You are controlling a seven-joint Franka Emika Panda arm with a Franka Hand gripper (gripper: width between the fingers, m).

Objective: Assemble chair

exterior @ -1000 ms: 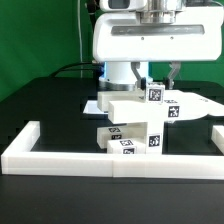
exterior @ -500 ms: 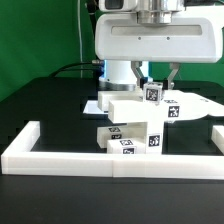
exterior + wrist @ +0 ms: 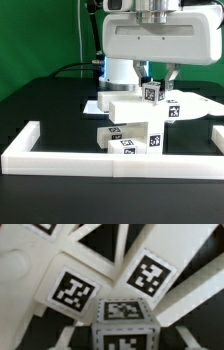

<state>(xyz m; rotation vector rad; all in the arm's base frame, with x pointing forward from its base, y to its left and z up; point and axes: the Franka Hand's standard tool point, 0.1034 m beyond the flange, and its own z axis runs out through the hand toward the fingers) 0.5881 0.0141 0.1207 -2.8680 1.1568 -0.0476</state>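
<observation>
The partly built white chair (image 3: 135, 112) stands in the middle of the black table, with tagged blocky parts (image 3: 130, 141) stacked at its front. A small tagged leg block (image 3: 153, 94) sits on top of it, and my gripper (image 3: 155, 84) comes straight down and is shut on that leg. In the wrist view the leg (image 3: 122, 321) fills the space between my two fingers (image 3: 68, 333). Beyond it lie the chair's tagged panels (image 3: 72, 290) and slats.
A long low white border rail (image 3: 110, 160) runs along the front and turns back at both ends. A flat white piece (image 3: 203, 104) lies at the exterior view's right, behind the chair. The robot's white base (image 3: 120, 72) and a green backdrop stand behind.
The hand has turned in place and the leg block's tag has shifted slightly; the grip has stayed the same.
</observation>
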